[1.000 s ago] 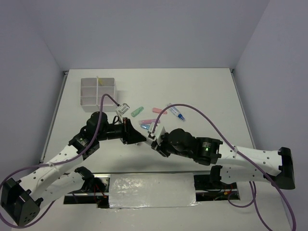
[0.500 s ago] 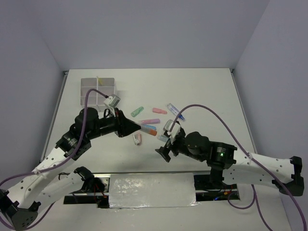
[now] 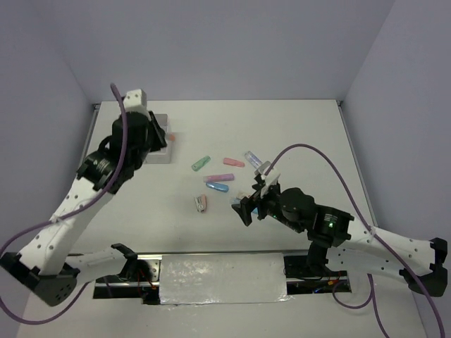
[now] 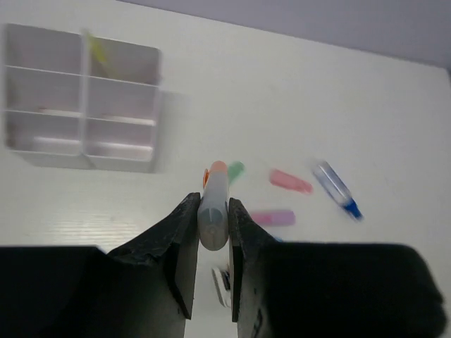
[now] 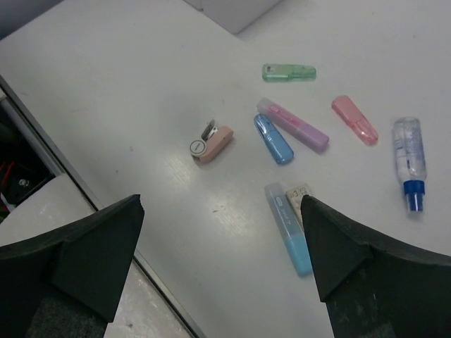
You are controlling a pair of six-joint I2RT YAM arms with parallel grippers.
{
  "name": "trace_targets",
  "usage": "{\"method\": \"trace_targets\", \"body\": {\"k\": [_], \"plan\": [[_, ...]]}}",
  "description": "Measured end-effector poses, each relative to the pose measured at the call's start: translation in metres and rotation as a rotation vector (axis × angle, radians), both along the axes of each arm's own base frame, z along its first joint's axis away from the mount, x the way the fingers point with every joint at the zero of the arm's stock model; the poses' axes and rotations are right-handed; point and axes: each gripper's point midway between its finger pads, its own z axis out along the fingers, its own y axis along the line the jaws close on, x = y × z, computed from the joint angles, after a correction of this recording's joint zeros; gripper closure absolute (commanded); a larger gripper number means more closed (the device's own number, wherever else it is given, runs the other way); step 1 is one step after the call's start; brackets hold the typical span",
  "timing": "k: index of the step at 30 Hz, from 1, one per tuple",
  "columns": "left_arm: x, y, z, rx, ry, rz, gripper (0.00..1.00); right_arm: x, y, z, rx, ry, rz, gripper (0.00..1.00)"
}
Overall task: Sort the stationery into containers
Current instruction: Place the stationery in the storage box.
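Observation:
My left gripper [image 4: 212, 215] is shut on a whitish stick with an orange cap [image 4: 215, 184]. In the top view it hangs over the containers [image 3: 161, 153], and the left arm hides most of them. The left wrist view shows the six-compartment containers [image 4: 81, 105] with a yellow-green piece [image 4: 95, 51] in one far cell. My right gripper [image 5: 222, 239] stands open above the table, nothing between its fingers. Under it lie a light blue stick [image 5: 289, 229], a blue stick [image 5: 273, 139], a purple stick [image 5: 292, 124], a green stick [image 5: 289, 72], a pink stick [image 5: 354, 120] and a blue-tipped clear pen [image 5: 409, 163].
A small pink stapler-like piece [image 5: 211, 144] lies left of the sticks, also seen as the pink piece [image 3: 201, 203]. A paper label [image 5: 299, 193] sits beside the light blue stick. The table's near edge and a metal rail [image 3: 218, 257] run just below the right gripper.
The left arm has lifted the orange-capped stick from the table's middle and swung it back left over the containers. The right gripper has opened wide and moved a little up and to the right.

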Motion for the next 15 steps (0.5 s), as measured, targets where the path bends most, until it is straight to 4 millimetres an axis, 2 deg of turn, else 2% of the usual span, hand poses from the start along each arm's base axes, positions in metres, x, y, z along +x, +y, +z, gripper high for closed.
{"method": "trace_targets", "body": {"k": [4, 7, 9, 11, 15], "plan": [[0.060, 0.077, 0.002, 0.074, 0.033, 0.340, 1.00, 0.002, 0.008, -0.015, -0.031, 0.047, -0.007, 0.00], [0.097, 0.135, -0.015, 0.127, 0.089, 0.544, 1.00, 0.001, 0.010, -0.016, -0.023, 0.055, -0.003, 0.00], [0.121, 0.160, -0.030, 0.157, 0.133, 0.627, 1.00, 0.001, 0.011, -0.014, -0.017, 0.053, 0.000, 0.00], [0.149, 0.177, -0.043, 0.170, 0.157, 0.678, 1.00, 0.001, 0.012, -0.014, -0.014, 0.053, 0.005, 0.00], [0.189, 0.202, -0.071, 0.177, 0.193, 0.731, 1.00, -0.001, 0.013, -0.013, -0.011, 0.055, 0.019, 0.00]]}}
